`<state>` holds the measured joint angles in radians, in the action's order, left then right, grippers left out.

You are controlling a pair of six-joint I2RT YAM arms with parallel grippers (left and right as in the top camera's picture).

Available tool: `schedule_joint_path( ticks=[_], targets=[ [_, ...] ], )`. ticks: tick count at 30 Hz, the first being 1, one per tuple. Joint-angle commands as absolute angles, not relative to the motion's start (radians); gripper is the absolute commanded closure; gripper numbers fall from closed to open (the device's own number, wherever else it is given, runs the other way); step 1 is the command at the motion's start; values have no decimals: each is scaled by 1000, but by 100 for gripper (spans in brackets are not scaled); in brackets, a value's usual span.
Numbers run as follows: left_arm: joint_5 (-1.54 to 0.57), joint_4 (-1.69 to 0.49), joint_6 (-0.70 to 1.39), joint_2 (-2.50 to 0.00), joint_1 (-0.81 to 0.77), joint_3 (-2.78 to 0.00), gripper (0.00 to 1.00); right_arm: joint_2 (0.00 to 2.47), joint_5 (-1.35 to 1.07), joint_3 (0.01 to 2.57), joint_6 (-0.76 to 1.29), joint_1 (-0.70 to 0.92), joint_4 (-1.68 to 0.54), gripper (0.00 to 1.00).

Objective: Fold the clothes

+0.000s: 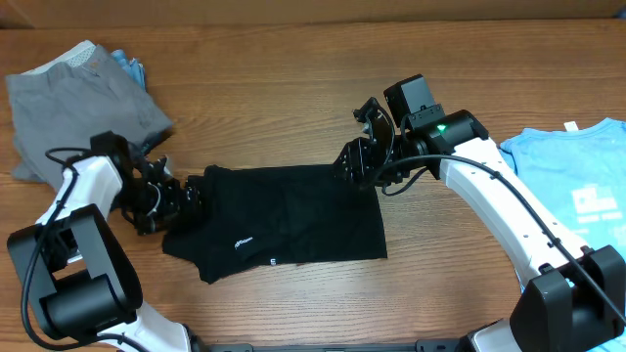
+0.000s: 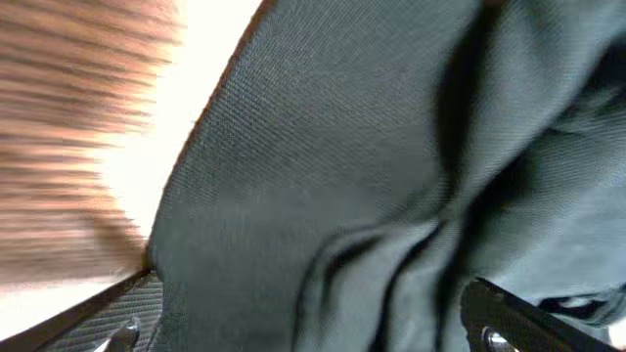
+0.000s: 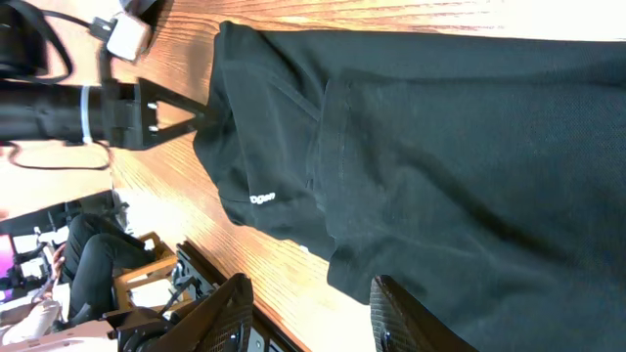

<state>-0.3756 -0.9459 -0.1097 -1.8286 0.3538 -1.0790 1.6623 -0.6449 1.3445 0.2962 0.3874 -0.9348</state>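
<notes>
shirt: black T-shirt (image 1: 293, 210) lies mid-worktop (image 1: 293, 88), between the two arms, white label (image 1: 273, 261) face up near the front edge
shape: roughly a rectangle; right side flat and square, left end rumpled, with a loose corner sticking out at the front left
left claw: left claw (image 1: 174, 200) sits at the shirt's left edge; in the wrist view the fingers (image 2: 518, 313) stand wide apart at the frame's corners, cloth fills the view right in front, nothing looks pinched
right claw: right claw (image 1: 358, 161) is at the shirt's back right corner, part open; wrist view shows a clear gap between the fingers with no cloth in it
done: looks like a first fold or two is in, since the outline is narrower than a spread tee; can't tell how many layers
left on shirt: tidy the left end, then likely one more fold to get a compact stack
other clothes: grey garment (image 1: 83, 98) looks folded at back left, light-blue tee (image 1: 577, 176) spread at far right; both well apart from the claws, only the tee unfolded
progress: midway, second item of three is partway
</notes>
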Motion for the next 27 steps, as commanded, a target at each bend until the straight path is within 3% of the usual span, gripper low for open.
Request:
schedule_joint_path(
  ticks=[1, 7, 11, 27],
  targets=[
    [-433, -897, -143, -1805, 342, -999, 0, 1641, -636, 1355, 283, 385, -931, 58],
    [-514, -760, -178, -1805, 336, -876, 0, 1641, -636, 1355, 283, 385, -930, 58],
    [-600, -754, -245, -1805, 336, -851, 0, 1641, -636, 1355, 283, 385, -929, 58],
    [-625, -732, -259, -1805, 298, -848, 2, 1641, -629, 1355, 280, 385, -930, 58]
  ],
)
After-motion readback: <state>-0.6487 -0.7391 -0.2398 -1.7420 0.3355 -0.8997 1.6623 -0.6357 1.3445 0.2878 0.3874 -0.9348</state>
